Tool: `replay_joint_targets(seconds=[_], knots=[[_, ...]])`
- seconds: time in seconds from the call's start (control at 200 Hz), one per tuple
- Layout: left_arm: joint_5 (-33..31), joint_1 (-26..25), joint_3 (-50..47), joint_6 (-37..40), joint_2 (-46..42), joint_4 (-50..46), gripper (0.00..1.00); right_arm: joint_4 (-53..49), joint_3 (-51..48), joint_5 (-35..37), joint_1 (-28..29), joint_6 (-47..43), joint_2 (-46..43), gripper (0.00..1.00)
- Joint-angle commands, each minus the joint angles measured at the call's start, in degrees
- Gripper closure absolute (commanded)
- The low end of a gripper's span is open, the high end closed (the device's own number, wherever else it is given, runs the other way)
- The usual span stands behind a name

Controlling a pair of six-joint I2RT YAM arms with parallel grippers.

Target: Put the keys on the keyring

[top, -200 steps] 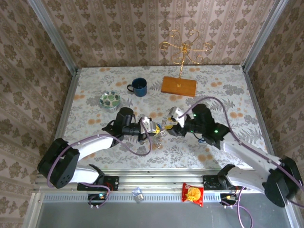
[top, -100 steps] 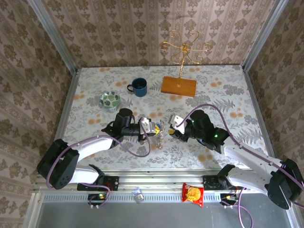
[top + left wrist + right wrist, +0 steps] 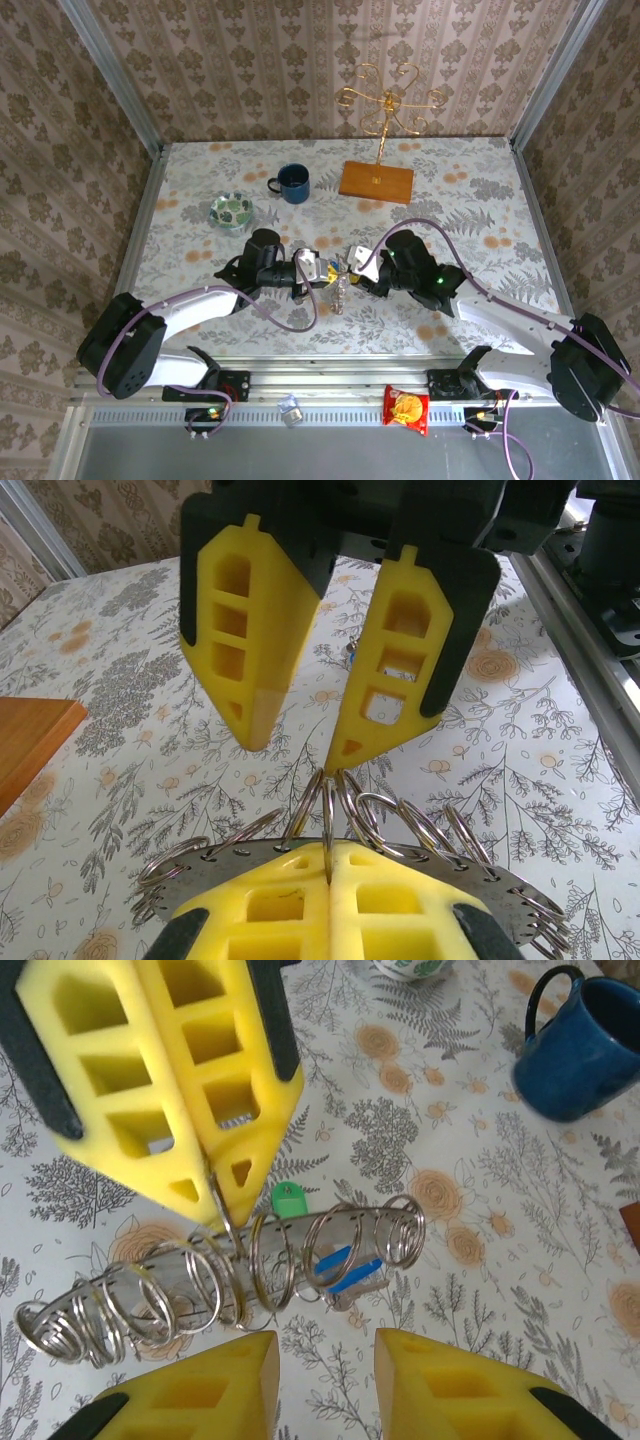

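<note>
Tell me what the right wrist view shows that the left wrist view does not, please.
Right wrist view: a blue mug, the rim of a green-patterned dish, and a green tag and a blue tag by the keyring. Left wrist view: the corner of a wooden board and a metal rail beside the table. Both: the left gripper shut on the keyring, the right gripper open and facing it, and the floral tablecloth.

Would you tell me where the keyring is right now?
Top view: the keyring hangs over the table, front centre, pinched by the left gripper, the right gripper facing it.
</note>
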Motion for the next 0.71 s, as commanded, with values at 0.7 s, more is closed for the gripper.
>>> replay_joint_targets(seconds=[0.7], knots=[[1.39,-0.82,-0.40,3.55,-2.19,-0.31,1.00,5.63,4.69,-3.24,-0.38,0.72,3.87,0.64]])
